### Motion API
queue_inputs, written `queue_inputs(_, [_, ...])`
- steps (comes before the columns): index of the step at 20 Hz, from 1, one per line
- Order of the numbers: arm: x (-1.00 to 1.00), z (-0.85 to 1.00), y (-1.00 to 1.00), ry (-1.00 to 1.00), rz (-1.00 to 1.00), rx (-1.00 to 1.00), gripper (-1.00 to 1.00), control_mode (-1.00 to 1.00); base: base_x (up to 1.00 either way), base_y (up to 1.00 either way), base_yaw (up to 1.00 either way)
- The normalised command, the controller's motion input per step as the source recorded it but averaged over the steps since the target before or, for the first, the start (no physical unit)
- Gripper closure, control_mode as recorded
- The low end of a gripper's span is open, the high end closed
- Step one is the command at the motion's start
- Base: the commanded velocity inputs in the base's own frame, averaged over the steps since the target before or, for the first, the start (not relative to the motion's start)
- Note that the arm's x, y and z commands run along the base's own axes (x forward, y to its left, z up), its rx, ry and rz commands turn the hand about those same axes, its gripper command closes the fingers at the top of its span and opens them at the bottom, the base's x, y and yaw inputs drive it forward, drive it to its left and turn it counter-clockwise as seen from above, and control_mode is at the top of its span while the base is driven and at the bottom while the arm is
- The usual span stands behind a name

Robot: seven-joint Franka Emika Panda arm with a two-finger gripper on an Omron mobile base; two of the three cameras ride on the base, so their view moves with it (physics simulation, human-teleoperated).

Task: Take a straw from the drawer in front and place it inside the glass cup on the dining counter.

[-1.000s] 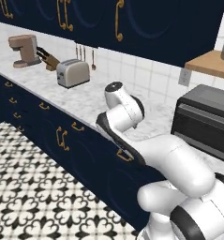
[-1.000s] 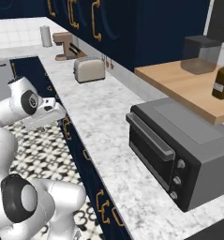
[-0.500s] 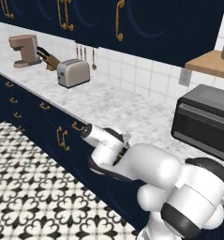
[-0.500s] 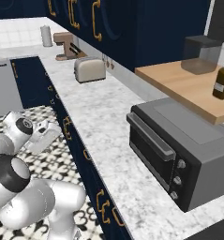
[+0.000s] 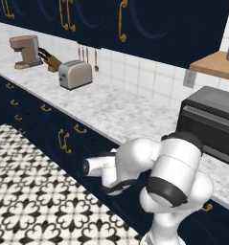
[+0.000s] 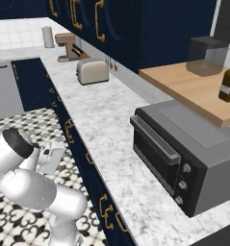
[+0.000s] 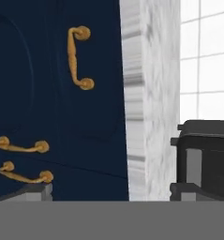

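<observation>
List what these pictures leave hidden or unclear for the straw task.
- Straw: presumably inside the shut drawer, whose navy front hides its contents in the hand view.
- Claw: right base view, too small to read its jaws.
- Toaster oven: cut by the left base view's right edge.

Toasters: I see one toaster on the marble worktop.
Coffee machines: one coffee machine, near the far end.
Knife blocks: one knife block, between the coffee machine and the toaster.
Toaster ovens: one black toaster oven.
Brown bottles: one brown bottle on the wooden shelf.
Clear containers: one clear container on that same shelf.
Brass handles before my hand: three brass handles on the navy fronts.
</observation>
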Motion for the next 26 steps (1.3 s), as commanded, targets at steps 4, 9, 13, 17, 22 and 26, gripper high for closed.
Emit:
queue_inputs(4, [0.46,-0.48,0.0,-0.12,0.0,-0.23,-1.0,-1.0,0.0,0.0,0.0])
queue_inputs(9, [0.42,-0.34,0.0,-0.18,-0.01,-0.18,-1.0,-1.0,0.0,0.0,0.0])
queue_inputs(13, [0.39,-0.26,0.0,-0.19,0.0,-0.16,-1.0,-1.0,0.0,0.0,0.0])
queue_inputs(17, [0.42,-0.29,0.0,-0.15,0.0,-0.12,-1.0,-1.0,0.0,0.0,0.0])
queue_inputs(22, [0.42,-0.18,0.0,-0.11,-0.04,-0.09,-1.0,-1.0,0.0,0.0,0.0])
queue_inputs(26, [0.5,-0.1,0.0,-0.05,-0.04,-0.04,-1.0,-1.0,0.0,0.0,0.0])
